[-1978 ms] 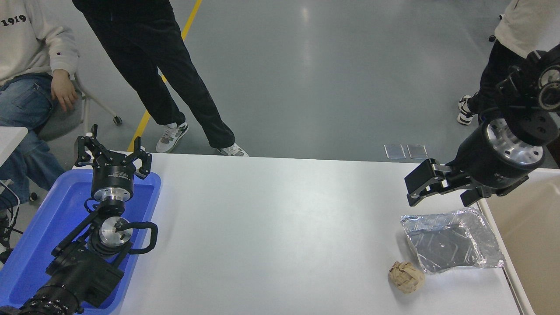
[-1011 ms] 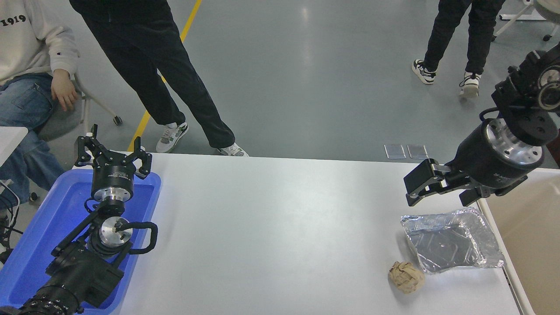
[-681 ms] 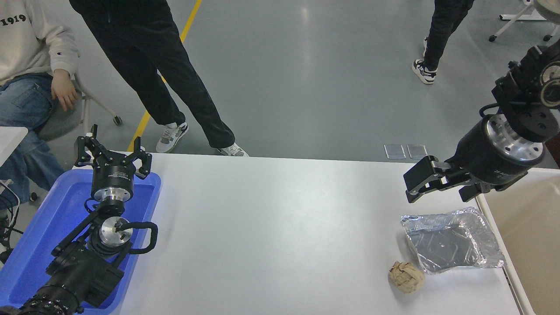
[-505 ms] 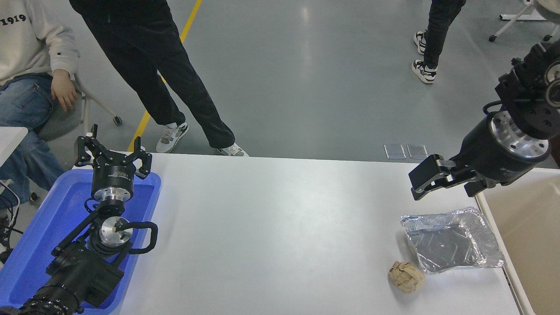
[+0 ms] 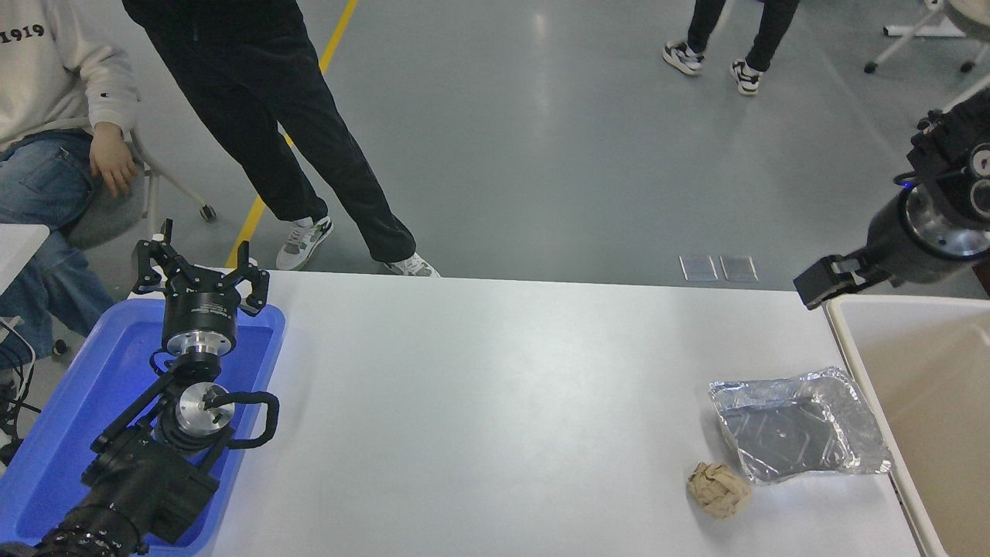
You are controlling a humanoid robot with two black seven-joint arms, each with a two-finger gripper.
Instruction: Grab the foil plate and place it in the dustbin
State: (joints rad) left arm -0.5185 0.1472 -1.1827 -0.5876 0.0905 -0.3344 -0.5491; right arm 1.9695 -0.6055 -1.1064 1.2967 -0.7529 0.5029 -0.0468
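Head view: foil plate [image 5: 800, 425] lying flat near the desk's [image 5: 495, 402] right edge, just beside the dustbin [image 5: 928, 387], ungrasped. Right gripper [image 5: 821, 281] up at the far right, above the bin's far corner, well apart from the plate; fingers' state impossible to tell from here. Step in hand, by judgement: reaching for the plate.

Best done by coming down over the crinkled rim on the far or right side, pinching rim only, gently, since thin foil likely to buckle or slip. Then lifting clear of the bin's cream rim before moving across and letting go.

Crumpled paper ball [image 5: 718, 489] just beside the plate's near-left corner: worth avoiding. Left gripper [image 5: 199, 272] parked over the blue tray [image 5: 69, 410] at lower left, fingers spread apart. People beyond the desk's far side, none reaching in.
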